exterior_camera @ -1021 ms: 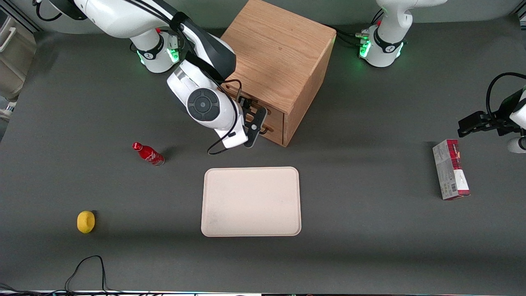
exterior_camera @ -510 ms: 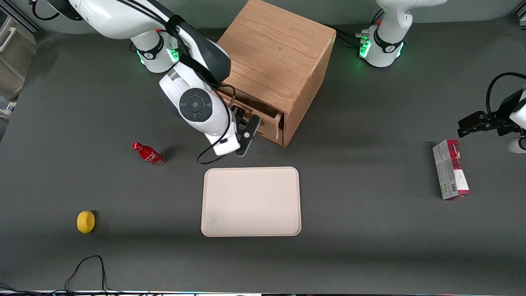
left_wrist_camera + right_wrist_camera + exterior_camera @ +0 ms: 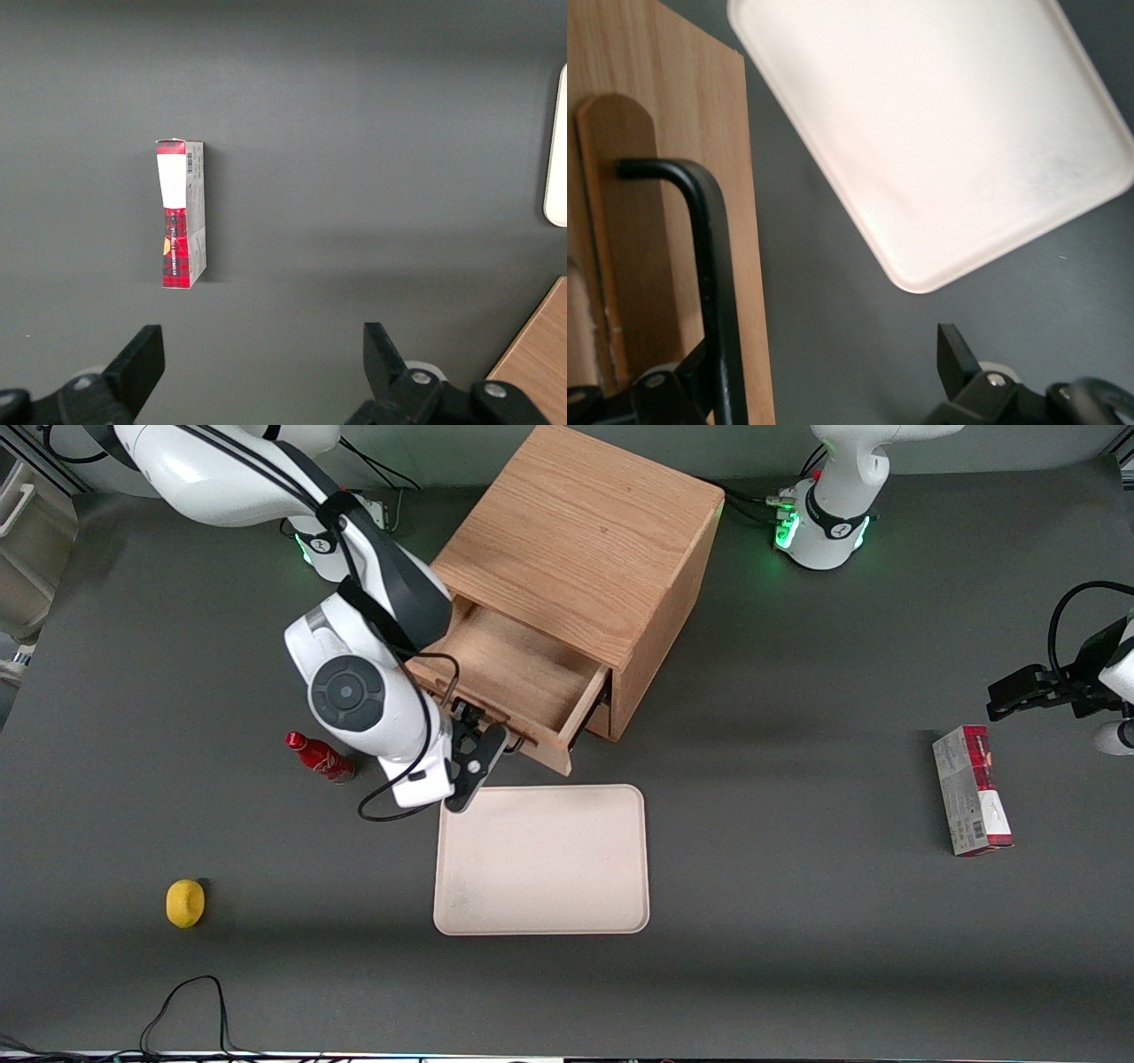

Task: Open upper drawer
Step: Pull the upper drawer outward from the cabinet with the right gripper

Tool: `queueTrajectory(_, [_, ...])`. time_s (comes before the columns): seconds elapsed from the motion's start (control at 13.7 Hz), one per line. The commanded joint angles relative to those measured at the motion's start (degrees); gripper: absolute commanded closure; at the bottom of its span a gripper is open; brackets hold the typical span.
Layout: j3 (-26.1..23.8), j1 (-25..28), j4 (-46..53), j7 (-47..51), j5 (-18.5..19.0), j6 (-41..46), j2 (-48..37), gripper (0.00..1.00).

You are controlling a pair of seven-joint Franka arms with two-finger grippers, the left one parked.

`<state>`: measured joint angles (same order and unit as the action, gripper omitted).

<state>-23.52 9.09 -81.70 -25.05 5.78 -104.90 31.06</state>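
The upper drawer stands drawn well out of the wooden cabinet, its shallow tray bare and its front panel nearly over the edge of the cream tray that lies on the bench nearer the front camera. The tool sits at the drawer front, and in the right wrist view its fingers are spread, with the black wire handle running past one finger and not pinched between the two. So the pull looks to be made by hooking, and the opening is largely done. The risk now is at the end of travel: a further haul could bring the drawer off its runners or drag the whole cabinet toward the tray. With the handle only hooked, a sideways drift of the arm could also let it slip free, or snag a finger on withdrawal
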Motion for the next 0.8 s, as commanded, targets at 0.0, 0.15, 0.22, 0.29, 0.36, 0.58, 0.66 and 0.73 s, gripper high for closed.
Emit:
queueTrajectory(0.0, [1.9,0.0,3.3,-2.6,0.9,0.3,2.2,0.00])
queueTrajectory(0.15, [2.5,0.0,4.3,-2.2,0.9,0.3,2.4,0.00])
queueTrajectory(0.22, [3.0,0.0,5.4,-1.7,0.9,0.3,3.0,0.00])
queueTrajectory(0.29, [3.3,0.0,6.0,-1.8,0.9,0.3,3.0,0.00])
queueTrajectory(0.36, [3.6,-0.1,6.4,-1.8,0.9,0.3,3.2,0.00])
queueTrajectory(0.58, [4.2,-0.1,8.7,-2.2,0.8,0.9,3.0,0.00])
queueTrajectory(0.66, [4.2,-0.4,9.2,-2.0,0.6,1.1,2.2,0.00])
queueTrajectory(0.73, [4.2,-0.6,9.2,-1.6,0.4,2.1,1.3,0.00])
